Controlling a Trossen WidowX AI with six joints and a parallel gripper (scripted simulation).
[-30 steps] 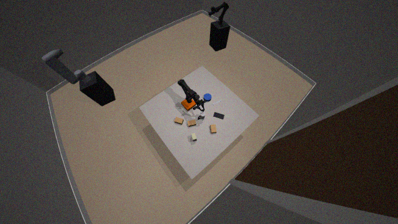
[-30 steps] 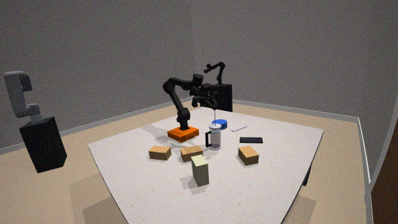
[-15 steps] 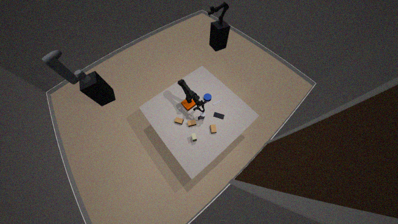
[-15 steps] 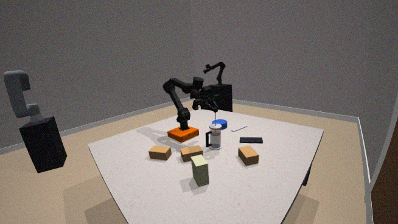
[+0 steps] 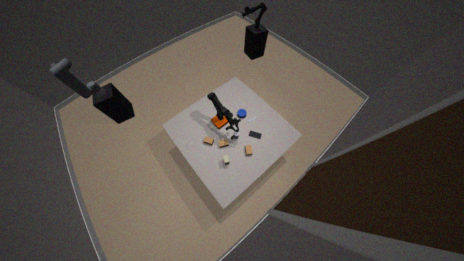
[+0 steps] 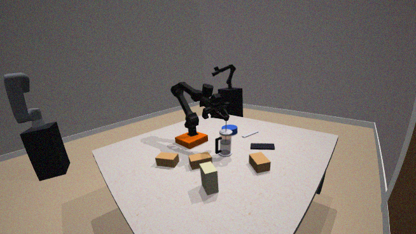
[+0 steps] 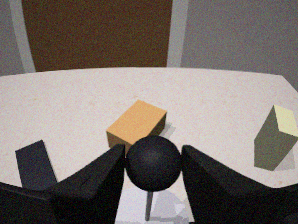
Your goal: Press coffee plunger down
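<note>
The coffee press (image 6: 225, 147) stands upright on the table, a clear cylinder with a black handle on its left side in the exterior view. Its thin rod rises above the lid, and a dark filter disc shows inside the upper part of the cylinder. The round black plunger knob (image 7: 153, 163) sits between the fingertips in the wrist view. My gripper (image 7: 153, 152) (image 6: 226, 117) is shut on the knob, above the lid. In the top view the arm partly covers the press.
Orange-tan blocks (image 6: 167, 159) (image 6: 200, 160) (image 6: 259, 162) and a pale green upright block (image 6: 208, 178) stand around the press. A dark flat slab (image 6: 262, 146), a blue round container (image 6: 233, 130) and a thin white stick (image 6: 250, 134) lie to the right and behind.
</note>
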